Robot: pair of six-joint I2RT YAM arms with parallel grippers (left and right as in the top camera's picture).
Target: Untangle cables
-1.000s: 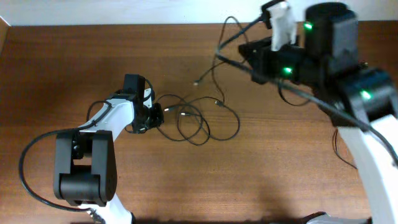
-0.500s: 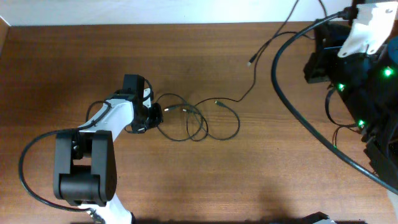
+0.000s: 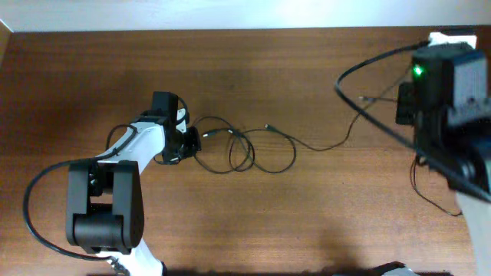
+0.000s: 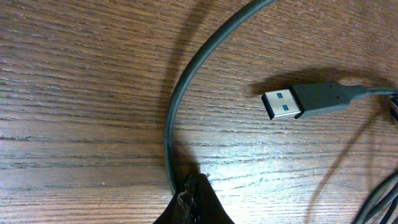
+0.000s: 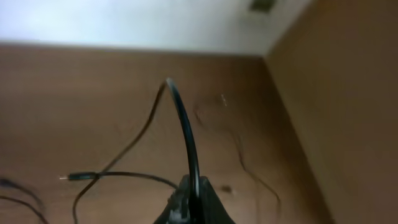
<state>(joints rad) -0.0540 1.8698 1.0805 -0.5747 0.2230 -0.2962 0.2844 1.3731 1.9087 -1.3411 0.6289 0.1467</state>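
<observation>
Brown wooden table, black cables stretched between two arms.
Overhead: the cables loop at mid-table, well apart from every edge, and one strand runs right to the right arm. Left wrist: the left gripper is pinched together on a cable, with a USB plug near it. Right wrist: the right gripper is clamped on a cable that rises upward, with the table's far edge behind.

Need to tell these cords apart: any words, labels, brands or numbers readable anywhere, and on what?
None readable.
USB plug: bare metal and blue insert, no marking.
cables and table: no text.
Right wrist view: too blurred to read anything.
</observation>
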